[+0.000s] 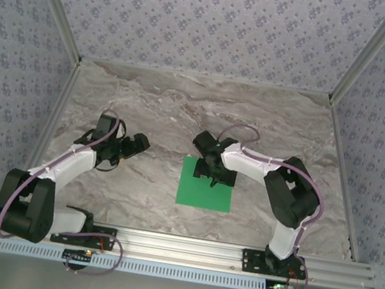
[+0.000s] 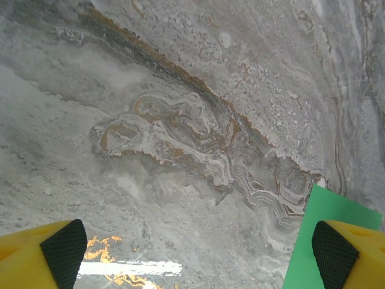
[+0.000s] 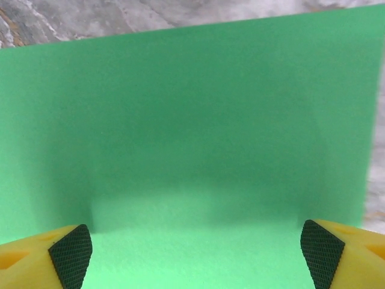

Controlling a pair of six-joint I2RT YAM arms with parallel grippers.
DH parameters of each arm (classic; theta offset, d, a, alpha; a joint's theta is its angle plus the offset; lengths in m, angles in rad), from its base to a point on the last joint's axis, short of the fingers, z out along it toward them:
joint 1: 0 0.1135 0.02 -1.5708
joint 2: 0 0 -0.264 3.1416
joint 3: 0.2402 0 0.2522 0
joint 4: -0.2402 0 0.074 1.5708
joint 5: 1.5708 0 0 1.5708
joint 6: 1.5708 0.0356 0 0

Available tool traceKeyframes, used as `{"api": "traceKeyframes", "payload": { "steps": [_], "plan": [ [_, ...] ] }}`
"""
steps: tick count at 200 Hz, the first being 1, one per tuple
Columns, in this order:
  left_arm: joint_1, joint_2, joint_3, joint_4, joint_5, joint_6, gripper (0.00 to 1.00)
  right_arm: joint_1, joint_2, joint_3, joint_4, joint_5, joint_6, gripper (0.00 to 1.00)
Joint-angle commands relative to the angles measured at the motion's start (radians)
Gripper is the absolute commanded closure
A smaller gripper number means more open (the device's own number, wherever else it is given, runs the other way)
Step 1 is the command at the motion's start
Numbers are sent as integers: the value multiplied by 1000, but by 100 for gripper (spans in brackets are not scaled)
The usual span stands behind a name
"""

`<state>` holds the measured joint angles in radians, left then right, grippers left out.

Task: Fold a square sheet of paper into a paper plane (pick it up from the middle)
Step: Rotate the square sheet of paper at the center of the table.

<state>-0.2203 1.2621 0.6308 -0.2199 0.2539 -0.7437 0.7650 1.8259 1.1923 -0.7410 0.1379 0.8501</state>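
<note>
Matt green paper sheet (image 1: 204,190) on glossy marble-look table (image 1: 161,110).

Count: one green square sheet of paper (image 1: 204,190); two grippers, left gripper (image 1: 140,142) and right gripper (image 1: 212,180); one bench (image 1: 184,106).

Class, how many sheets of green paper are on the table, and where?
1. The square sheet of paper lies flat on the table, near the front rail, under the open right gripper. Anything stacked beneath it would be hidden.

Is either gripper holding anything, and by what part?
Nothing. The right gripper hangs open over the sheet; the left gripper is open over the table.
</note>
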Motion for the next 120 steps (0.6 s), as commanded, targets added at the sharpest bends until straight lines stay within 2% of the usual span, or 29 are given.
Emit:
{"api": "traceKeyframes", "payload": {
  "steps": [1,44,93,120],
  "plan": [
    [-14,8,36,21,-16,-16,1,32,-17,103,-155,54,-90,0],
    [-17,19,26,25,-18,-22,1,102,46,141,-216,76,-58,0],
    [-18,38,34,27,-12,-29,1,94,72,113,-100,-6,53,0],
    [-18,39,33,22,-13,-30,1,78,82,89,-71,-3,96,0]
  ]
}}
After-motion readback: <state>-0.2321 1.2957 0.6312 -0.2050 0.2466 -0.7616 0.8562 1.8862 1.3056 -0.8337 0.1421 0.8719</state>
